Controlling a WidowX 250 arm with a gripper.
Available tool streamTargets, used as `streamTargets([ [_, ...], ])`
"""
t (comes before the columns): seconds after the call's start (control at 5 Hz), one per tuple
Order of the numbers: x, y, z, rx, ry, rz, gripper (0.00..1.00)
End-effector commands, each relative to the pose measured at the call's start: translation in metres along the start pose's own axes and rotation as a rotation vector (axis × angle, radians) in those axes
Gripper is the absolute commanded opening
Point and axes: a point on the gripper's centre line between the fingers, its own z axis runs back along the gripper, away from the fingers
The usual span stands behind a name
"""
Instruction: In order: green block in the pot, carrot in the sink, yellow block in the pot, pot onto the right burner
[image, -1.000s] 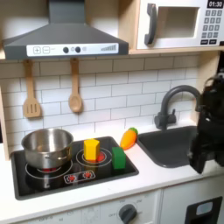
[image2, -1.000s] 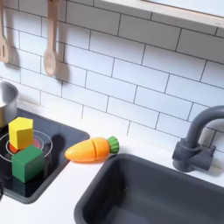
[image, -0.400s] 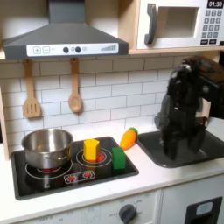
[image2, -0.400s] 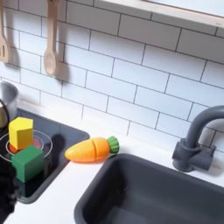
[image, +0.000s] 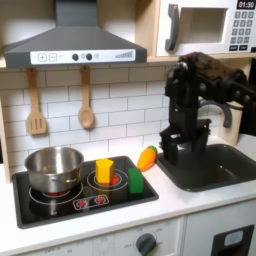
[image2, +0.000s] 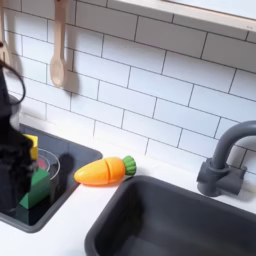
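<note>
In the first exterior view the arm hangs above the sink's (image: 210, 168) near-left corner, and the pincer (image: 178, 146) points down just right of the carrot (image: 147, 157); its fingers look wide apart and hold nothing, though the view is too coarse to be sure. The carrot lies on the bench (image: 150, 212) between cooktop and sink, green tip toward the sink in the second exterior view (image2: 106, 170). The yellow block (image: 104, 170) stands on the cooktop's right burner (image: 112, 182), the green block beside it, nearer the front. The pot (image: 54, 168) sits on the other burner, at the first exterior view's left. In the second exterior view a dark blurred arm part partly covers both blocks.
</note>
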Motion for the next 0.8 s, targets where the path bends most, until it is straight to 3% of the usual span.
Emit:
streamTargets([
  [0.0,0.038,0.018,-0.003,-0.008,0.005,0.003,1.0],
  [0.6,0.081,0.02,-0.042,0.024,0.074,-0.048,1.0],
])
